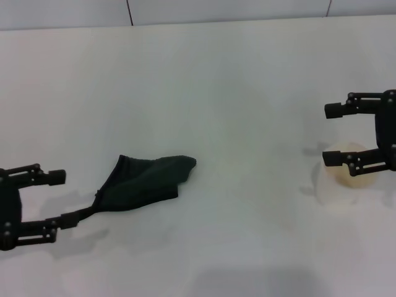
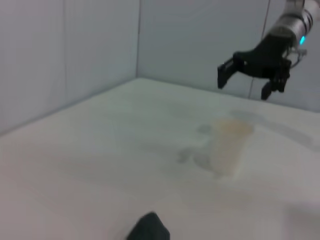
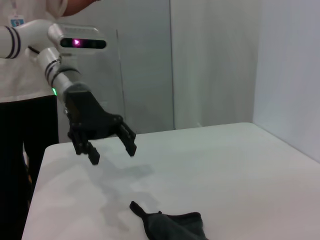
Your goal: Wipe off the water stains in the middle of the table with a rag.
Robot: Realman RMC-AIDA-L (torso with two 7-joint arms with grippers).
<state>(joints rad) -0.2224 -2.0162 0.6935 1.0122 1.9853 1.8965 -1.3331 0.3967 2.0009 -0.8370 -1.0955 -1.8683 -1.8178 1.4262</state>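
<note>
The dark green rag [image 1: 145,184] lies crumpled on the white table [image 1: 235,80], left of the middle. Its thin tail runs toward the lower fingertip of my left gripper [image 1: 55,203], which is open and hovers just left of the rag. The rag also shows in the right wrist view [image 3: 172,225], below the left gripper [image 3: 112,152], and a corner of it shows in the left wrist view [image 2: 147,229]. My right gripper [image 1: 331,135] is open at the far right, over a white paper cup [image 1: 348,170]. No orange water stain shows on the table.
The paper cup [image 2: 227,147] stands under the right gripper [image 2: 244,86]. A grey wall runs along the table's far edge [image 1: 185,21]. A person in a white top [image 3: 20,75] stands beyond the table's left side.
</note>
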